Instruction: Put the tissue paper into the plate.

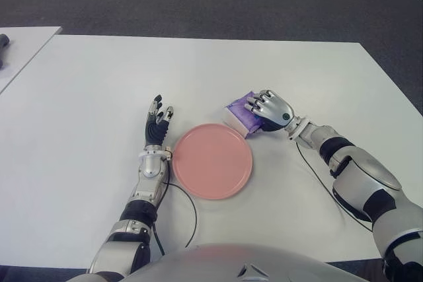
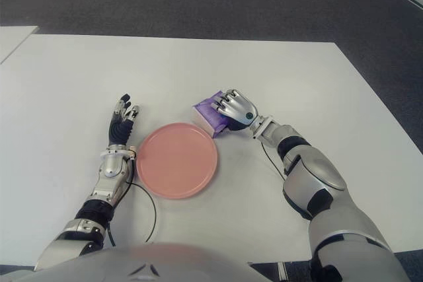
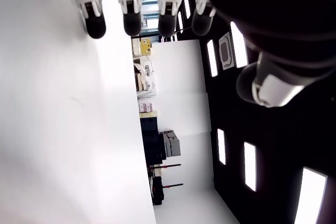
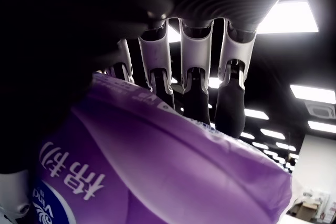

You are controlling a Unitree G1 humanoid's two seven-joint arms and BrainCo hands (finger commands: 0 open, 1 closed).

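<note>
Right hand (image 1: pixel 269 107) is wrapped around the purple tissue pack (image 1: pixel 239 113), just beside the pink plate (image 1: pixel 211 161); its white lettering is readable. Left hand (image 1: pixel 158 123) lies open on the plate's other side.

The plate (image 1: pixel 212 160) lies on the table (image 1: pixel 86 84), near the front edge and about in the middle from left to right. The tissue pack (image 1: pixel 239 114) is behind the plate and a little to its right, just beside the rim; whether they touch I cannot tell. The right hand (image 1: pixel 271 110) is on top of the tissue pack, and its arm goes from there to the right and to the front. The left hand (image 1: pixel 157 125) is just beside the plate on its left side, and its forearm goes toward the front edge of the table. A second table (image 1: pixel 20 47) is at the far left.
</note>
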